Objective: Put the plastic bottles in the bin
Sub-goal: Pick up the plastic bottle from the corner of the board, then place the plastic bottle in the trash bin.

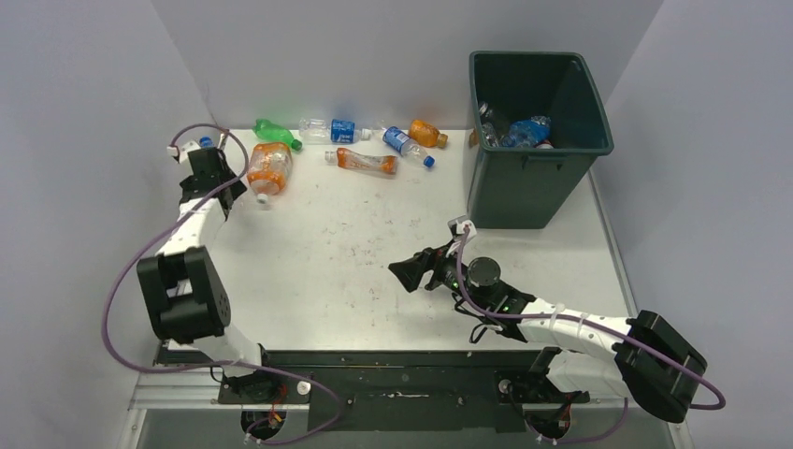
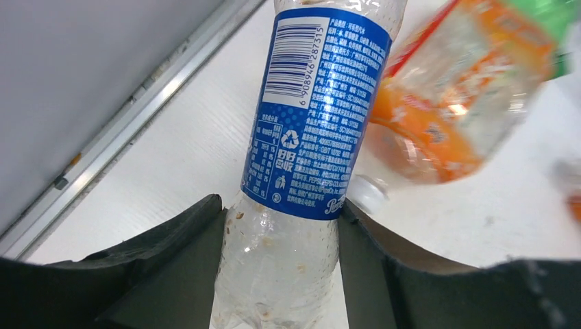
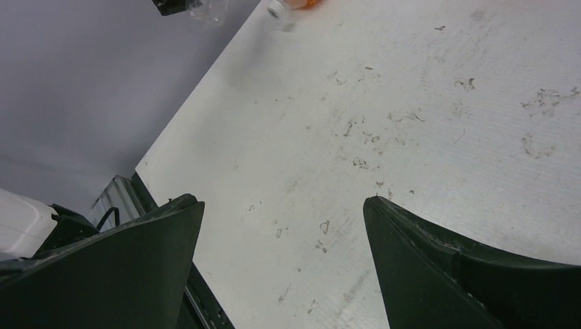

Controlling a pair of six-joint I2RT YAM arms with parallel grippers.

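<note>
So at this point the left end effector [image 2: 281, 203] was out at the far left of the bench [image 1: 355, 271] with a clear blue-label bottle [image 2: 316, 103] between its fingers. Both dark fingers sat right against the bottle's sides just below the label, so I'd call that a grip on it, at a middling width. The bottle ran straight away from the wrist camera, barcode side facing it. It was lifted well off the bench.

Just beside it was the fat orange bottle [image 2: 452, 96], with its white cap [image 2: 370, 193] close up against the right-hand finger.

The right end effector [image 3: 282, 201] was spread wide with nothing in it. It hung over the bare, scuffed middle of the bench, pointing left, near the front of the bin [image 1: 524, 192].

The other loose bottles were lined up along the far edge:
- a green bottle [image 1: 276, 132]
- a clear bottle with a blue wrap [image 1: 329, 130]
- a slim orange-label bottle [image 1: 365, 162] lying on its side
- a blue-capped bottle [image 1: 407, 145], touching or nearly touching a small orange bottle [image 1: 426, 134]

The dark green bin stood upright at the far right of the bench, well apart from the left arm, and a few dropped bottles [image 1: 524, 133] were visible inside it
</note>
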